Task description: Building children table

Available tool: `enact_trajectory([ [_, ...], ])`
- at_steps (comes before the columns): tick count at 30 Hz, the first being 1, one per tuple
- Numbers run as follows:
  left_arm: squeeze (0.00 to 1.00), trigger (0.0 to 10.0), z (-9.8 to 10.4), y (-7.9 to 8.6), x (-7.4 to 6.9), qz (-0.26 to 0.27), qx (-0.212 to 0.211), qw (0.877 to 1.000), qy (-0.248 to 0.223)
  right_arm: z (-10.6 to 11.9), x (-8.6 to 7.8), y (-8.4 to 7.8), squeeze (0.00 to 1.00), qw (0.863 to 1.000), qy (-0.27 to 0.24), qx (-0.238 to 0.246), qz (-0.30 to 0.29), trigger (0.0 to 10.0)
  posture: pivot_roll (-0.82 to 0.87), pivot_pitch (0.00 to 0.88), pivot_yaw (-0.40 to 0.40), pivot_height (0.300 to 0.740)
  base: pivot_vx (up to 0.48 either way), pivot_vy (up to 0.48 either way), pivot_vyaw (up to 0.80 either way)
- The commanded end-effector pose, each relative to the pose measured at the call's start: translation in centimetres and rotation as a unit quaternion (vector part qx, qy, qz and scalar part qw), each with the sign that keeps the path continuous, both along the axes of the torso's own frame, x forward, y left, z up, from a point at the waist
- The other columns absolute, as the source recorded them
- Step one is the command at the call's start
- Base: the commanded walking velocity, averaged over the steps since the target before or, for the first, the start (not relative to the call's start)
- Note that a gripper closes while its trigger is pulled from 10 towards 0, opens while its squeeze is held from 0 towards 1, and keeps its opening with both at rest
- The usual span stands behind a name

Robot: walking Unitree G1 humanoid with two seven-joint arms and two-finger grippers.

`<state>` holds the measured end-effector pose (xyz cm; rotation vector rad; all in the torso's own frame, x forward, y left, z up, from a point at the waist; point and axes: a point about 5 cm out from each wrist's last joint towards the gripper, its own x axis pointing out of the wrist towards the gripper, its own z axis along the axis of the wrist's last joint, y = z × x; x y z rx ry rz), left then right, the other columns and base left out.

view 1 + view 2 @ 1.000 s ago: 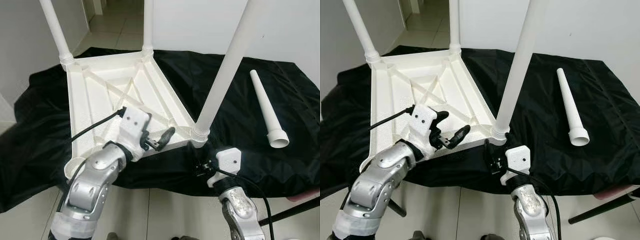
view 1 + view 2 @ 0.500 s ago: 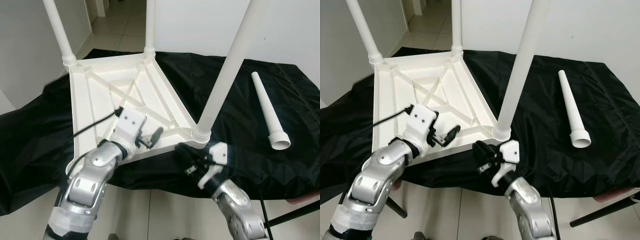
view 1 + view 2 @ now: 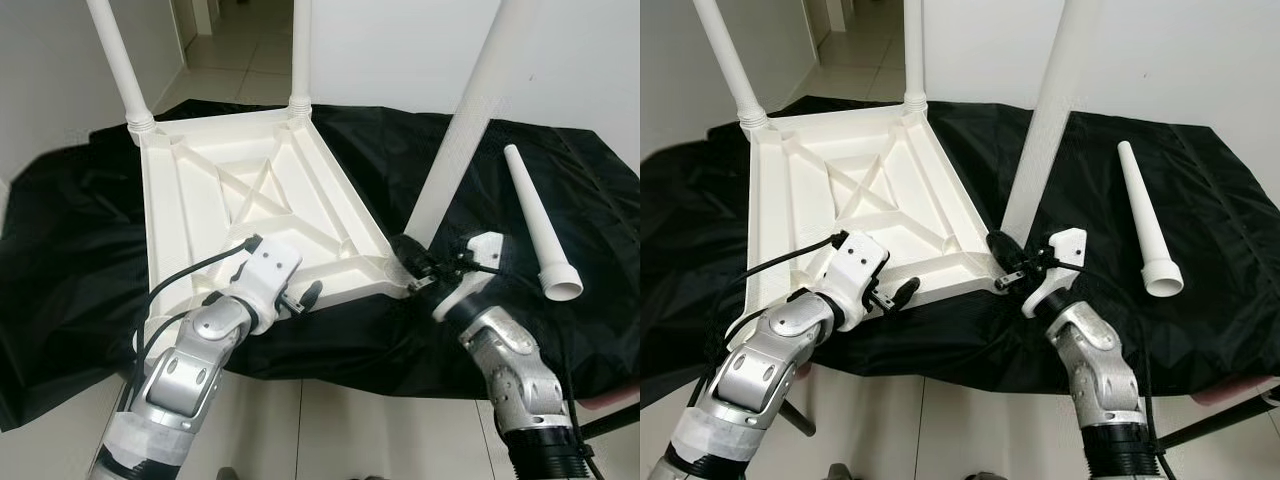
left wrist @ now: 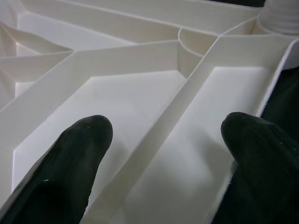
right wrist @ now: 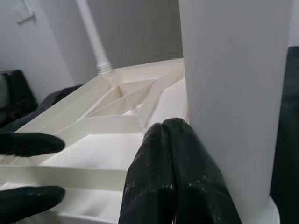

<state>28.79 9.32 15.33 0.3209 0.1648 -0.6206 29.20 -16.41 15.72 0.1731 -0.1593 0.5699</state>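
Right gripper (image 3: 1008, 262) closed beside table (image 3: 200, 190) leg (image 3: 462, 130) base

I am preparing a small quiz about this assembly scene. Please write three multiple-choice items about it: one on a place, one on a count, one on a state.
1. Where does the loose table leg lie?
A. On the black cloth, to the robot's right of the upturned table top
B. Inside the table top
C. On the tiled floor

2. How many legs stand screwed into the table top?
A. One
B. Three
C. Four

3. How are the left gripper's fingers?
A. Open, at the table top's near edge
B. Shut on the loose leg
C. Shut on the cloth

Key: 1 A, it rests on the cloth apart from the table top. 2 B, three white legs rise from the corners. 3 A, the left wrist view shows the two fingers apart over the ribs.
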Motion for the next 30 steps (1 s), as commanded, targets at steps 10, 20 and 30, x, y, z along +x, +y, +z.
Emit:
enact_trajectory([
  [10,0.0,10.0,-0.4,0.8,2.2,0.085,0.067,0.994,-0.015,0.0,1.1,-2.0,0.0,0.999,0.002,0.0,-0.036,10.0,-0.05,0.095,0.027,0.74,0.0,0.0,0.0],
  [20,0.0,10.0,-0.4,0.4,3.5,0.094,0.088,0.992,-0.002,0.1,1.3,-2.3,0.0,0.999,-0.001,0.008,-0.042,10.0,-0.05,0.107,0.036,0.74,0.0,0.0,0.0],
  [30,0.0,10.0,-0.5,0.6,4.7,0.105,0.097,0.989,0.04,1.4,0.3,0.7,0.0,0.999,-0.027,0.035,0.008,10.0,-0.05,0.121,0.051,0.74,0.0,0.0,0.0],
])
